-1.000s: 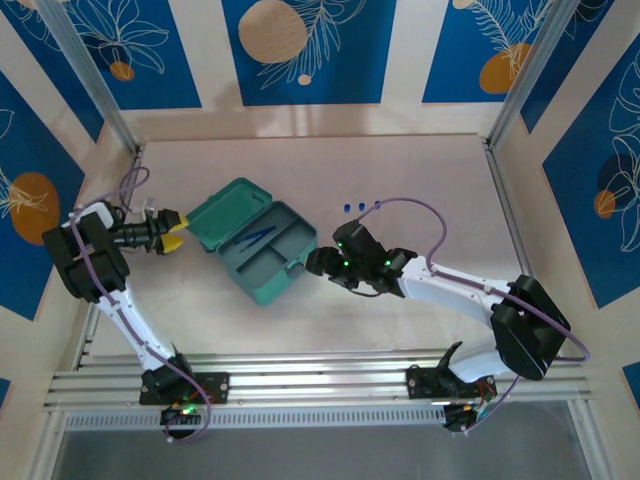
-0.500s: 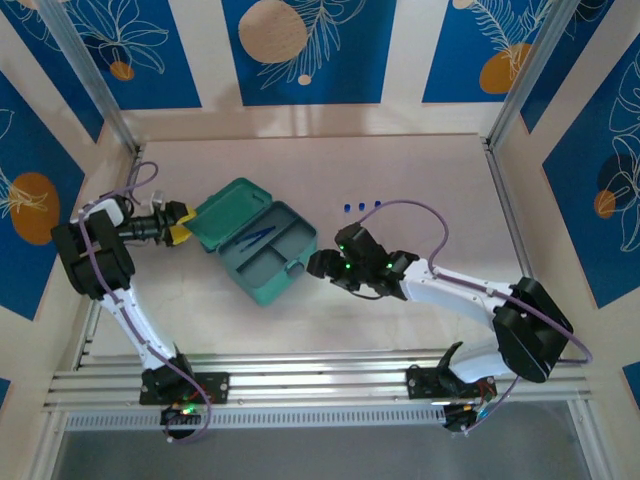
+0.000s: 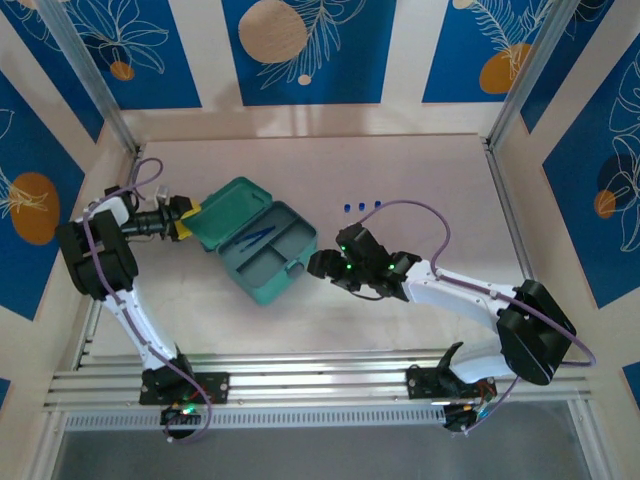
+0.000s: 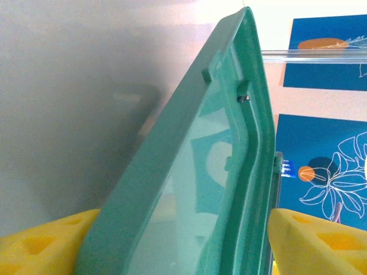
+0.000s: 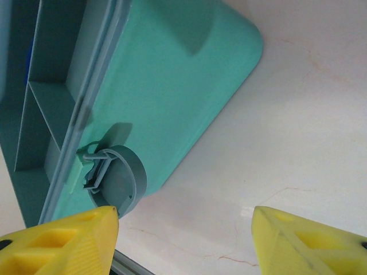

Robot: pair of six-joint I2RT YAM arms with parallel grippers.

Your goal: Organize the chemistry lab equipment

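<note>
from above, i see the case (image 3: 262, 262) lying open left of centre on the table (image 3: 430, 165), its lid (image 3: 228, 208) swung out toward the far left. the dark tray (image 3: 272, 247) sits inside it, with the tweezers (image 3: 258, 237) lying in the far compartment. the three tubes (image 3: 360, 206) are out on the table, well apart from the case to its right, and i can make out little beyond their blue caps. my left claw (image 3: 189, 218) is at the lid's left edge. my right claw (image 3: 319, 264) is just beside the case's right corner. on the left wrist camera, the lid (image 4: 195, 172) stands on edge and tilted between the yellow fingers (image 4: 46, 243). the left claw (image 4: 182, 216) is released, its jaws spread on either side of the lid, and i can't tell whether either pad touches it. on the right wrist camera, the right claw (image 5: 184, 215) is released too, with its fingers (image 5: 312, 243) wide apart over bare table (image 5: 298, 114) and nothing between them. the case (image 5: 172, 69) fills the upper left, with tray (image 5: 49, 114) compartments along its edge. its grey latch (image 5: 112, 172) sits just above my left finger.
</note>
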